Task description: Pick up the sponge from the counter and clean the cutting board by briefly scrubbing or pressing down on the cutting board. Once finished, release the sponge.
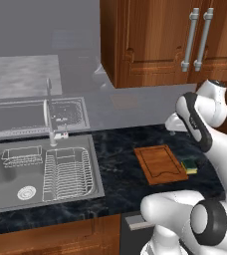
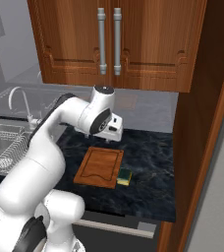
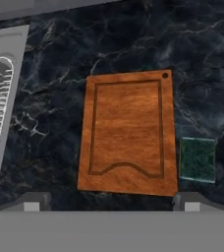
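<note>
the arm is parked high over the counter [image 1: 120, 174], its gripper [image 3: 112, 203] looking straight down, which makes sense: from there it can take in both the board [image 3: 128, 133] and the sponge [image 3: 198, 159] before committing to a reach. in the hand view the two finger tips sit far apart at the bottom, with nothing between them, so the hand is spread wide and carrying nothing.

the sponge lies flat on the dark stone, green side up, just beside the board's long edge near one corner; whether they touch i can't quite tell. in the right base view it sits on the side of the board nearer the tall cabinet wall [image 2: 202, 147]. it hasn't been picked up yet, so i'd judge the task is at its very start, and the next move is to drop down over the sponge.

the board lies flat too, bare, between the sponge and the sink [image 1: 41, 169].

counting: one sponge, one board, one sink with one wire rack [image 1: 68, 172] and a smaller basket [image 1: 22, 156] in it, one faucet [image 1: 50, 117], two upper cabinet doors [image 2: 114, 39] with two handles.
</note>
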### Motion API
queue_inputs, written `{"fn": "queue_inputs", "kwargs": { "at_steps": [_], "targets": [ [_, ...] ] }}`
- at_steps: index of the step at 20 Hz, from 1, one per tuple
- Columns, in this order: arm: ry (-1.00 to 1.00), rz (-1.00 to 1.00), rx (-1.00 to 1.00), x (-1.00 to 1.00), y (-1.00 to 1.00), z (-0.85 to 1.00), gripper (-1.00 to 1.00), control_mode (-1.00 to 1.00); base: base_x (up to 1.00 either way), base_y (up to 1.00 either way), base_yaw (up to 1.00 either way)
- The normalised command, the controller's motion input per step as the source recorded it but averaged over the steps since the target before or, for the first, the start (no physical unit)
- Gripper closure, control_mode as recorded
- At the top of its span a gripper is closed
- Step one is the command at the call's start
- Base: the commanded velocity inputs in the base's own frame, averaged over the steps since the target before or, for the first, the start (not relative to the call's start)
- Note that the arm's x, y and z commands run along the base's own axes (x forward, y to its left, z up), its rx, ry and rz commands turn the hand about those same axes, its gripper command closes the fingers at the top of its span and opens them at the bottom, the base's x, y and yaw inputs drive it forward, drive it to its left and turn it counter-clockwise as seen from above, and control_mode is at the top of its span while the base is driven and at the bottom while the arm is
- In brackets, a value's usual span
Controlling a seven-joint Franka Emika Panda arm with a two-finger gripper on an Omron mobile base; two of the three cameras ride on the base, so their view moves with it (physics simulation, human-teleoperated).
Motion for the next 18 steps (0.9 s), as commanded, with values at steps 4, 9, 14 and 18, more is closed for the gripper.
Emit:
{"fn": "queue_inputs", "kwargs": {
  "at_steps": [4,9,14,18],
  "targets": [
    [0.04,-0.01,-0.06,-0.06,-0.07,-0.56,-1.00,-1.00,0.00,0.00,0.00],
    [0.05,-0.06,-0.01,-0.10,-0.28,-0.51,-1.00,-1.00,0.00,0.00,0.00],
    [0.03,-0.09,-0.02,0.00,-0.37,-0.53,-1.00,-1.00,0.00,0.00,0.00],
    [0.00,-0.11,-0.01,0.00,-0.44,-0.50,-1.00,-1.00,0.00,0.00,0.00]
  ]
}}
